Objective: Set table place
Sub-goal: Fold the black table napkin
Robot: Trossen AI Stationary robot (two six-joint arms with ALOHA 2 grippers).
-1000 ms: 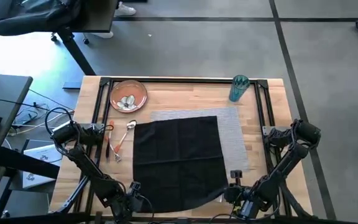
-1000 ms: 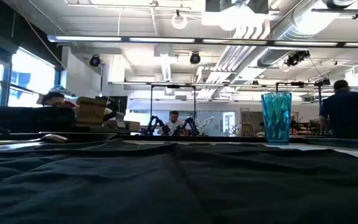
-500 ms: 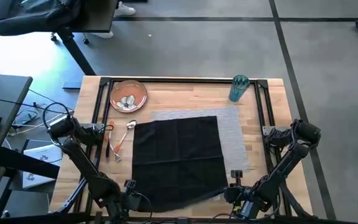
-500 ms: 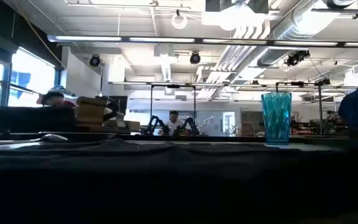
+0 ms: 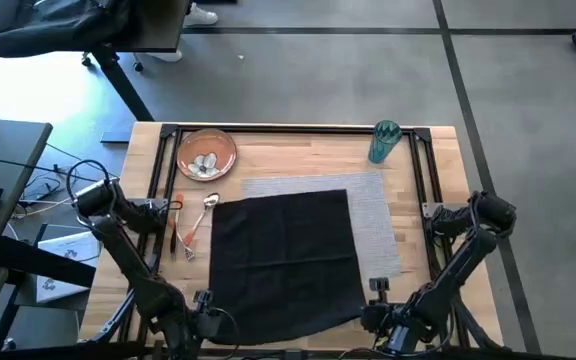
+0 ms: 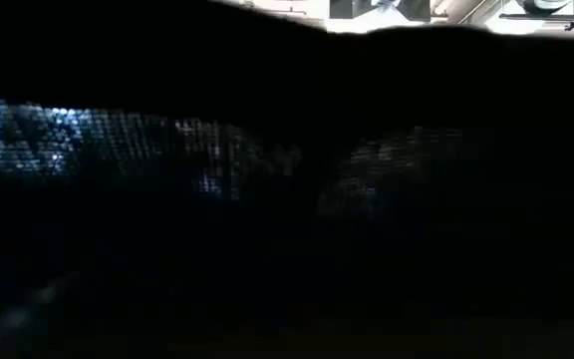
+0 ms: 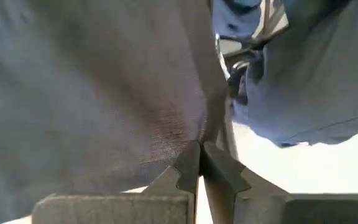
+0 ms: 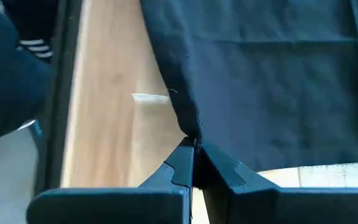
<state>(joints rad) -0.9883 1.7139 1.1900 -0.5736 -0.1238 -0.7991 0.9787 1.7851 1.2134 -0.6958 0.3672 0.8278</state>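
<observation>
Gripping the black cloth napkin (image 5: 283,262) by its two near corners, both arms work at the near edge of the surface (image 5: 298,160). The left pincer (image 7: 197,163) has its fingers pressed together on a fold of the cloth, and the right pincer (image 8: 194,158) is likewise clamped on the cloth's edge, with bare wood showing beside it. From above, the napkin lies spread across the grey woven placemat (image 5: 373,215), covering most of it; only a strip along the far side and the right side of the placemat shows. The near hem sags in a curve between the two pincers and hangs in front of the low camera, which sees almost nothing but dark weave.

The napkin stretches away from both pincers toward the far edge, its long axis running near to far, so any fold or shift has to carry the held edge forward over the cloth. Each arm has its own corner; neither is nearer.

The orange-brown plate (image 5: 206,153) sits at the far left, the orange-handled cutlery (image 5: 182,225) just left of the napkin, the teal cup (image 5: 383,142) at far right.
</observation>
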